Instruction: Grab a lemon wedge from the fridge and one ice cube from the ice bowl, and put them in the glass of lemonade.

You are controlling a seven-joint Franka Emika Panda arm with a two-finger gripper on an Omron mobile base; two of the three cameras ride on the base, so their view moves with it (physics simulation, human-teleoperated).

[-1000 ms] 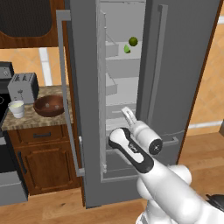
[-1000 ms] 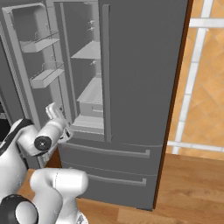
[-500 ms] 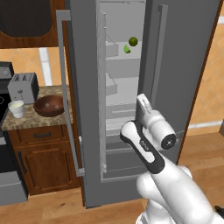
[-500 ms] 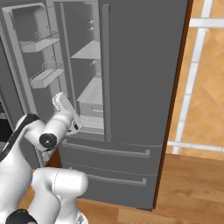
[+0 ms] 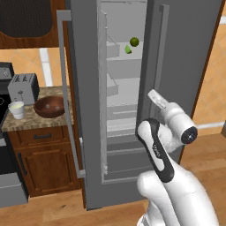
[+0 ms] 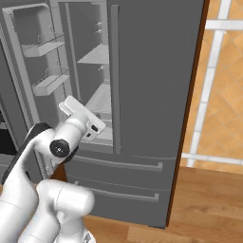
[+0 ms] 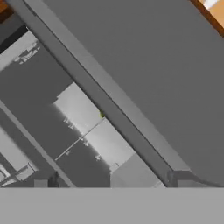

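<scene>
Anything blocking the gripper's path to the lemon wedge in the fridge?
The closed right door, partly. The fridge left door is swung open; the lemon wedge sits on an upper shelf beside a darker green fruit, above the gripper.

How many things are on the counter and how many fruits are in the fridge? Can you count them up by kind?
Toaster: 1
Brown bowl: 1
Glass of lemonade: 1
Round green fruit: 1
Lemon wedge: 1
Total: 5
</scene>
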